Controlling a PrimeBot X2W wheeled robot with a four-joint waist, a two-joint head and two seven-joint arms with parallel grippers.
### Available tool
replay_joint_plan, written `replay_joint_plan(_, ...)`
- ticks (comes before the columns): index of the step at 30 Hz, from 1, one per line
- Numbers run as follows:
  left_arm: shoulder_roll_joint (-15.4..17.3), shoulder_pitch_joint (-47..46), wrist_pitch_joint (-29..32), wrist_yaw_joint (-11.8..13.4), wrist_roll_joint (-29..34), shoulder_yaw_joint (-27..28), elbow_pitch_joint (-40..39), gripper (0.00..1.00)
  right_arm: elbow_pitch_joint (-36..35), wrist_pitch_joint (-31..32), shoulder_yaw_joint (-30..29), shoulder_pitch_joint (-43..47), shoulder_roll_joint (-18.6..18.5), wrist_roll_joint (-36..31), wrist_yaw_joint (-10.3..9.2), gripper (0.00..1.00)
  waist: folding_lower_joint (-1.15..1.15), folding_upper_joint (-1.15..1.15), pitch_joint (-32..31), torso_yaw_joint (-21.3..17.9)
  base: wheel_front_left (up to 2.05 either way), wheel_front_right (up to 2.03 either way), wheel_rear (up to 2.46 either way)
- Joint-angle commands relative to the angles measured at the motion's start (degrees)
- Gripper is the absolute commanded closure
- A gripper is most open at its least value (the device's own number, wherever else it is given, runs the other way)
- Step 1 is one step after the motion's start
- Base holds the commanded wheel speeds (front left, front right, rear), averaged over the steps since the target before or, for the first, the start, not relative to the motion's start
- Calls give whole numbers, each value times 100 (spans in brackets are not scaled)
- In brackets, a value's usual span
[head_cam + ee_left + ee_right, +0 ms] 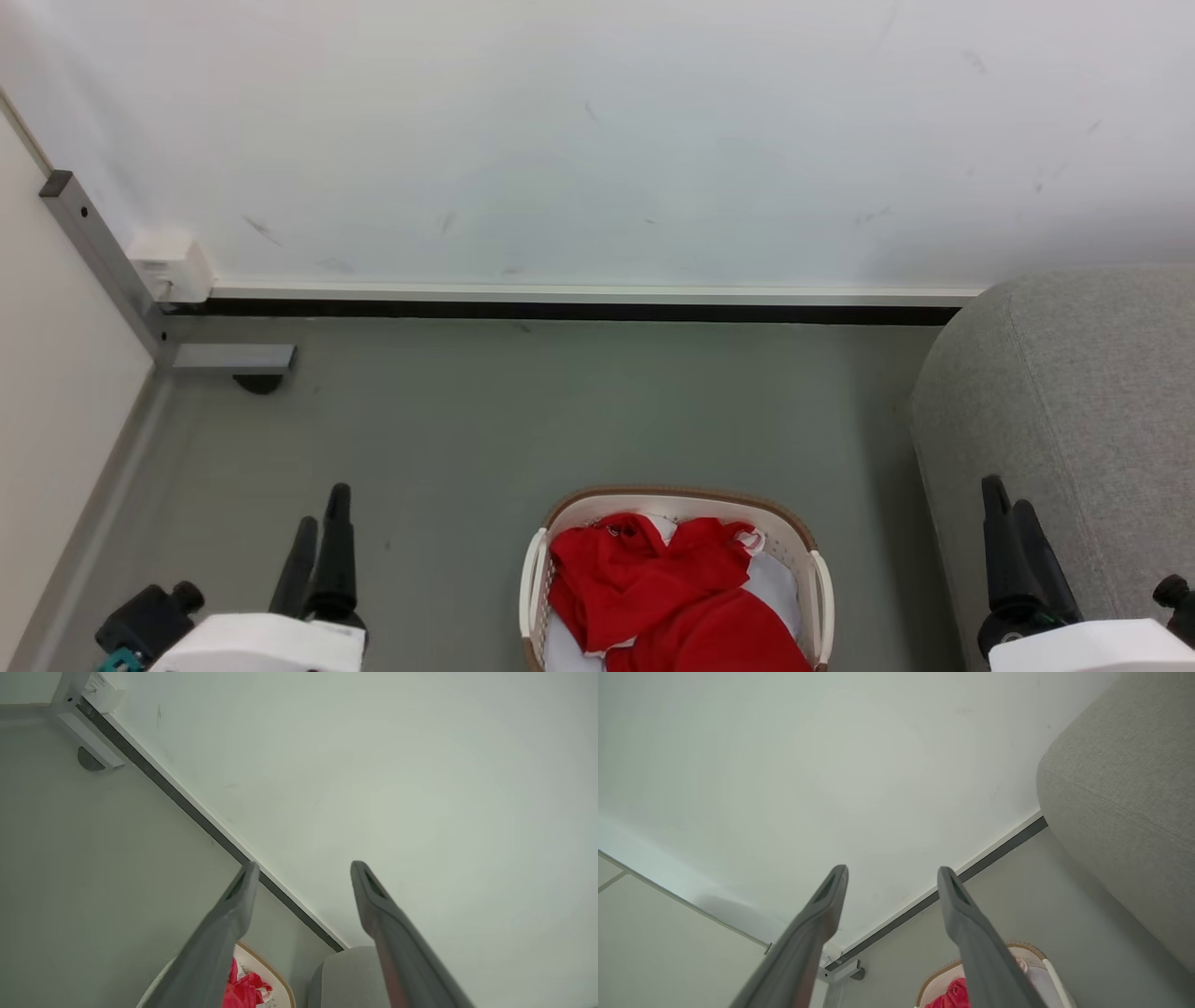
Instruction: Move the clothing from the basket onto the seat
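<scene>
Your two claws sit closest to the lens, both cut off by the bottom edge of the head view: the left gripper (322, 509) at 7 o'clock and the right gripper (1008, 495) at 4 o'clock, fingers pointing up the picture. From the head the fingers of each pair overlap, so you cannot read the gap there. Each wrist view shows its pair spread wide, with nothing between them.

The clothing (672, 579) lies at 6 o'clock, a crumpled red heap inside the basket (681, 491), between your claws and apart from both. Its lower part runs off the frame, so its full extent is hidden. A pale white layer (780, 583) shows beneath it toward 3 o'clock; you cannot tell what it is. Of the basket you get the far half of the brown rim and the tops of both white handles. In each wrist view a finger covers much of it.

Around the basket spreads the grey-green floor (560, 411). The seat (1074, 392) rises at 3 o'clock, near the basket but not touching it, cut by the right edge and partly hidden behind the right gripper. At 12 o'clock stands the white wall (597, 140) over a dark skirting strip (560, 310). At 10 o'clock a grey metal rail (93, 247) meets a small white box (173, 266).
</scene>
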Motion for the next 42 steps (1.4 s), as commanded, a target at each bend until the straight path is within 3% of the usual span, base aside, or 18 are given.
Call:
replay_joint_plan(1,55,-84,-43,35,274,-35,-85,0,-65,-43,37,-144,-64,-228,-4,0,0,0,-3,0,0,0,0)
replay_joint_plan(13,63,-89,-262,341,1623,-297,12,0,22,-262,87,-116,-75,-1513,-4,0,0,0,-28,-11,0,0,0)
replay_joint_plan(42,82,-100,-684,570,3361,-612,-166,0,383,-684,258,-167,-91,-3172,-7,0,0,0,-74,-14,0,0,0)
